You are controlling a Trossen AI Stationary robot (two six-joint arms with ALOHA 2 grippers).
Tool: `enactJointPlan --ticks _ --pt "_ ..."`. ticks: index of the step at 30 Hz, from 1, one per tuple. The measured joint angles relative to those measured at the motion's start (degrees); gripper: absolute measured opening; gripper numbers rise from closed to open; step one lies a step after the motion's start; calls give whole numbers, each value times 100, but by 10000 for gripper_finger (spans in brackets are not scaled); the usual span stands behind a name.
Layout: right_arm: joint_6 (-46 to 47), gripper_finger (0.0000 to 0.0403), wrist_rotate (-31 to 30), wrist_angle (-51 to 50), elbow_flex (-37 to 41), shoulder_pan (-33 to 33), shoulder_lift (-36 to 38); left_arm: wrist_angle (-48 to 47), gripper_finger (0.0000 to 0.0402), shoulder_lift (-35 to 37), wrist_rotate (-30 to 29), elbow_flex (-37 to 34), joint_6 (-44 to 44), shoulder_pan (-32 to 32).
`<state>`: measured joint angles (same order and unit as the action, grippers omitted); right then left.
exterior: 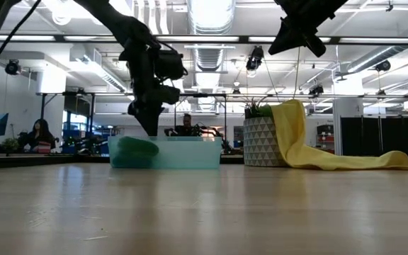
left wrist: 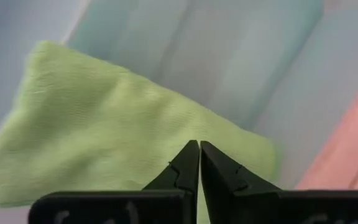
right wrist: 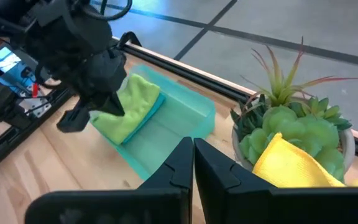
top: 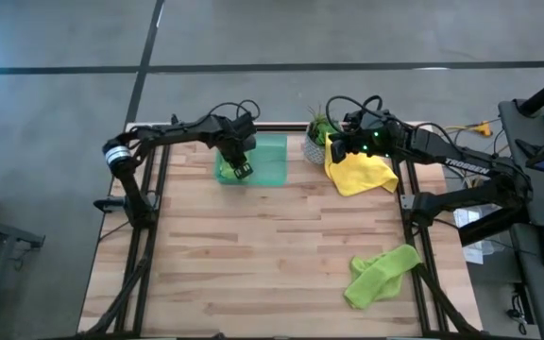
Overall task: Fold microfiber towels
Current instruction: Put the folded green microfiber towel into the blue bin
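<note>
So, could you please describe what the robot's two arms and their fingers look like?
Both arms are dark, jointed and slim, with loose black cables looped over the wrists. The left arm has a pale band at its elbow; the right arm carries white lettering and small green lights at the wrist. Each gripper, left and right, ends in two black, tapered, pointed fingers.

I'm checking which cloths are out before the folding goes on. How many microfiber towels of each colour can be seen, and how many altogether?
Lime green microfiber towels: 2, one folded in the translucent green plastic tray at, one crumpled on the wooden table at.
Yellow microfiber towels: 1, draped against the potted plant.
Teal-blue towels: 1, under the green one in the tray.
Total: 4 towels.
</note>
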<state>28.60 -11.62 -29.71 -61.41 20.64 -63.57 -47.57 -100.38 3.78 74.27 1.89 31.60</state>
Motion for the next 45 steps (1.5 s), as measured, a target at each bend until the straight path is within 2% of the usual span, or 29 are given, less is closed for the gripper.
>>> enactJointPlan --ticks 9,21,29,38,45 --pt "35 9 0 -4 0 -30 2 -19 0 -194 -143 -290 -9 -167" --pt "100 8 0 -11 0 -85 2 -585 0 292 -150 -377 -302 -221" --pt "95 9 -2 -11 0 -88 2 -622 0 136 -86 -614 -50 -167" --pt "76 9 -1 -23 0 -92 2 -792 0 676 -113 -688 -227 -139" --pt "-15 9 0 -35 0 -92 2 -842 0 548 -112 -889 -311 -135"
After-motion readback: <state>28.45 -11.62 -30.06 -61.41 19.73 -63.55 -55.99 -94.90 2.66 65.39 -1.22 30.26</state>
